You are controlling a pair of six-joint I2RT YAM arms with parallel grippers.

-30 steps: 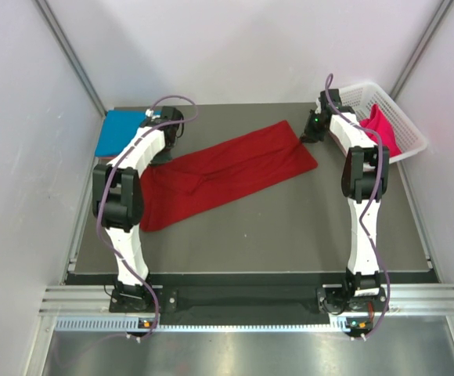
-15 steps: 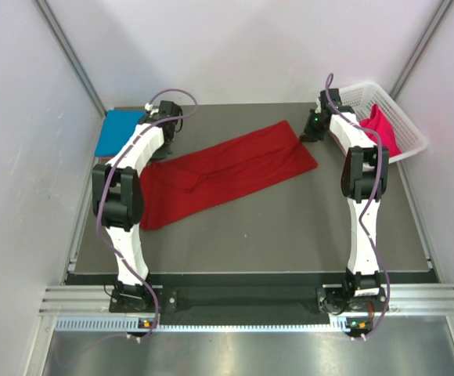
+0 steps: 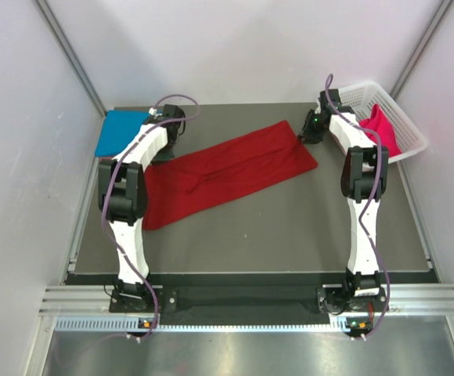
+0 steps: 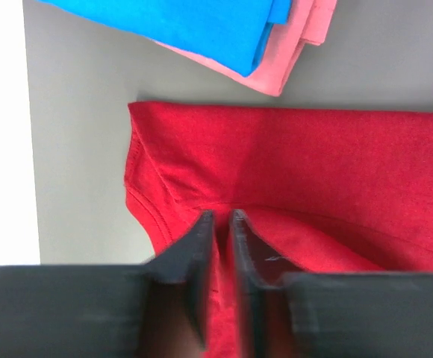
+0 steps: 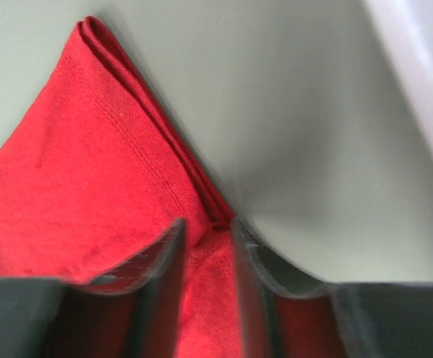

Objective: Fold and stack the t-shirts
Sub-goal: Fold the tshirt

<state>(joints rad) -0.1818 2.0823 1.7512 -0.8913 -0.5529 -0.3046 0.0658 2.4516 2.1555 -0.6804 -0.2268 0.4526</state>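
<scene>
The dark red t-shirt (image 3: 231, 172) lies as a long diagonal strip across the table. My left gripper (image 3: 164, 150) is at its far left edge, jaws just opening above the red cloth (image 4: 291, 171) near the collar, fingertips (image 4: 205, 227) almost together. My right gripper (image 3: 306, 135) is at the shirt's far right corner, partly open around a fold of the cloth (image 5: 89, 164). The bright blue t-shirt (image 3: 122, 130) lies folded at the back left, on the salmon pink t-shirt (image 4: 291, 45). The hot pink t-shirt (image 3: 380, 130) lies in the basket.
The white lattice basket (image 3: 405, 117) stands at the back right, partly off the table. The dark table (image 3: 274, 235) ends at a metal rail in front. White walls close in both sides.
My left arm has shifted a little, its elbow moving toward the back, and the shirt's left end has moved slightly. The right arm has not moved.
</scene>
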